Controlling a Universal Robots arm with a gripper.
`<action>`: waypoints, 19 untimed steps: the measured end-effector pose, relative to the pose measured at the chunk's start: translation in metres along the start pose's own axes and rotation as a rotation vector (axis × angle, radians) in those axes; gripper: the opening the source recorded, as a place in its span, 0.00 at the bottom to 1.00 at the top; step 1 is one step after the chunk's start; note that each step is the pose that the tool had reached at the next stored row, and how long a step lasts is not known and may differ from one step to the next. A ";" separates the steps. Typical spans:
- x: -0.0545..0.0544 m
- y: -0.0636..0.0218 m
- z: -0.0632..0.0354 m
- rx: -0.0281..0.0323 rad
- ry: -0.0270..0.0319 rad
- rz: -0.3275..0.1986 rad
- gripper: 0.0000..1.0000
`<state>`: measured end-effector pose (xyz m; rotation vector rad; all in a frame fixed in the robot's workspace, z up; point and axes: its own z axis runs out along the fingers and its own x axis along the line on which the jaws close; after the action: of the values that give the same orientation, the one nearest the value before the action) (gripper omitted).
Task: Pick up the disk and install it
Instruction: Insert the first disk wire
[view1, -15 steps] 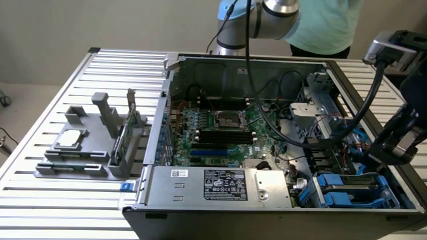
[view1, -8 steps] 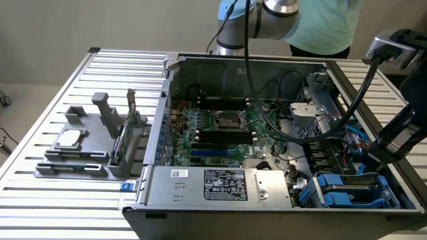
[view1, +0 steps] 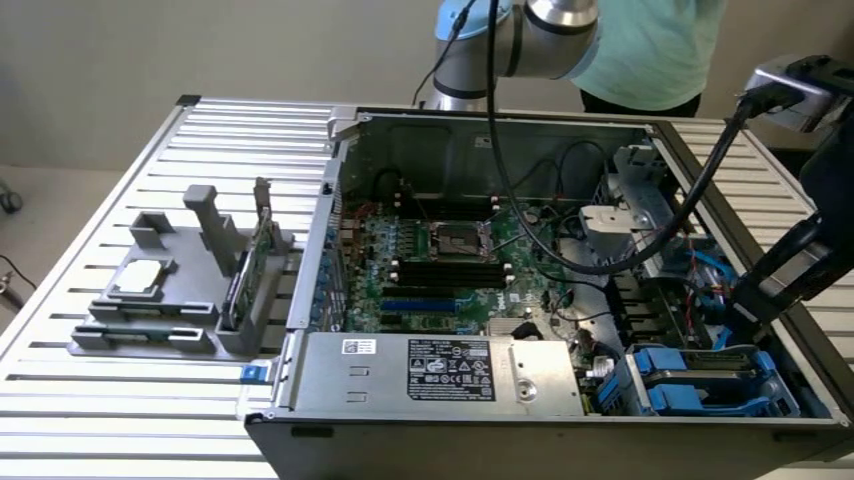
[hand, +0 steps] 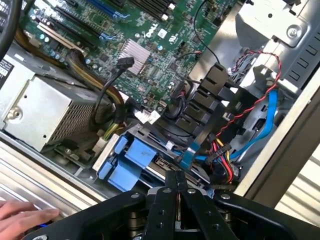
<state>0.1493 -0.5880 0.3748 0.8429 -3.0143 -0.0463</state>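
The disk, in its blue plastic carrier, lies in the drive bay at the near corner of the open computer case, on the exterior view's right. In the wrist view the blue carrier shows just beyond my fingertips, beside red, yellow and blue cables. My gripper hovers above that bay, shut, with nothing between its black fingers. In the exterior view the gripper hangs over the case's right side, a little above the disk.
A grey fixture on the slatted table holds a small silver chip and an upright green card. The power supply fills the case's near side. A hand rests at the case edge. A person stands behind.
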 end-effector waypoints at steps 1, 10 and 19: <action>0.000 0.0000 0.0000 -0.0001 -0.0005 0.016 0.11; 0.000 0.0000 -0.0001 -0.0003 -0.0054 0.173 0.11; 0.000 0.0000 0.0000 -0.0009 -0.0104 0.331 0.11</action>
<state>0.1493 -0.5880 0.3748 0.3344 -3.1171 -0.0485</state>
